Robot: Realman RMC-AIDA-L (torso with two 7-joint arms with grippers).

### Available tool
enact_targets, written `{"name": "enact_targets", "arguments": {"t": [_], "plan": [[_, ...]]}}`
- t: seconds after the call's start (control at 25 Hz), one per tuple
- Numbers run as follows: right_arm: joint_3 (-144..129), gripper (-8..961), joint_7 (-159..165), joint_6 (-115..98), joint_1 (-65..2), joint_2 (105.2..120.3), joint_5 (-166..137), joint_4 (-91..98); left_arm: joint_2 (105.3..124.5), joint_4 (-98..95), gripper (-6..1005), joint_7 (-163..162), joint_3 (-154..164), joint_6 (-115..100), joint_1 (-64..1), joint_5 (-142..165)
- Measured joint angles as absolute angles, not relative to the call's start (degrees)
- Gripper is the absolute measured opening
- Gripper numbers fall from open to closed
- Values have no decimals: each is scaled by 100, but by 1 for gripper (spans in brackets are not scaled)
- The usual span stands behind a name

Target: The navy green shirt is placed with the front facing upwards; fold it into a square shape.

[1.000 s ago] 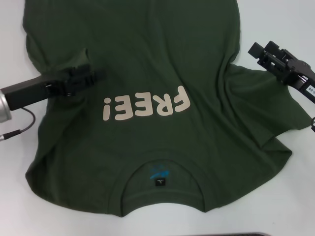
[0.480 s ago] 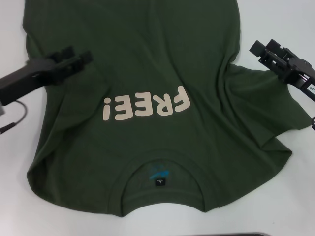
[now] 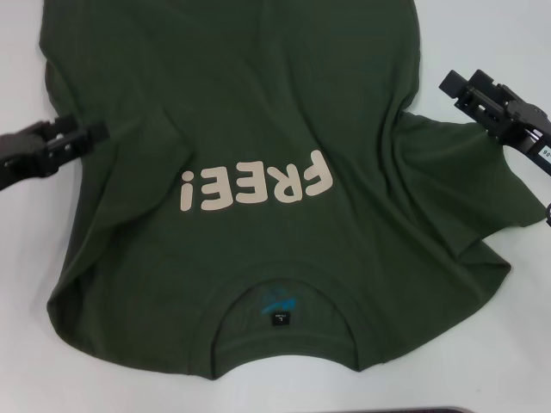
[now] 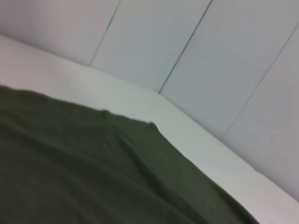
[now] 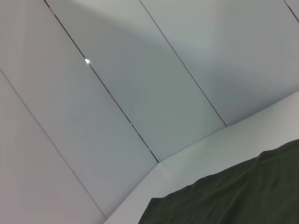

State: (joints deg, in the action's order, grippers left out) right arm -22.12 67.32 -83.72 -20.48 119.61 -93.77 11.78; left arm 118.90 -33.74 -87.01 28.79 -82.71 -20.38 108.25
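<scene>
The navy green shirt (image 3: 258, 172) lies spread front-up on the white surface (image 3: 482, 34), collar nearest the robot, cream lettering at centre. Its right sleeve is bunched and creased. The left gripper (image 3: 86, 133) sits at the shirt's left edge; jaw state cannot be determined. The right gripper (image 3: 461, 86) hovers by the right sleeve; jaw state cannot be determined.

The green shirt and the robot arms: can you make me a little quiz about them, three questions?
1. True or false: the navy green shirt lies with its lettering facing up.
2. Which pincer is over the shirt's edge: A the left pincer, B the right pincer, C neither?
3. Fill in: the shirt's collar is on the side ____ the robot.

Key: 1 true; 2 A; 3 nearest.
</scene>
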Motion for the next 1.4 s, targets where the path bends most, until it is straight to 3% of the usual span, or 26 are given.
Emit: {"name": "enact_targets", "arguments": {"t": [0.36,1.2,1.4], "plan": [[-2214,883,6740,-8297,-2048,11960,-9377,1178,11737,-3405,723,-8979,2997,-8650,-1822,11370],[-2255,883,6718,-8251,-2047,11960,-9413,1178,11669,-3438,722,-9539,2993,-8706,-1815,12022],[-2261,883,6715,-8259,-2033,11960,-9415,1177,11727,-3407,722,-9559,3007,-8705,-1941,12254]]}}
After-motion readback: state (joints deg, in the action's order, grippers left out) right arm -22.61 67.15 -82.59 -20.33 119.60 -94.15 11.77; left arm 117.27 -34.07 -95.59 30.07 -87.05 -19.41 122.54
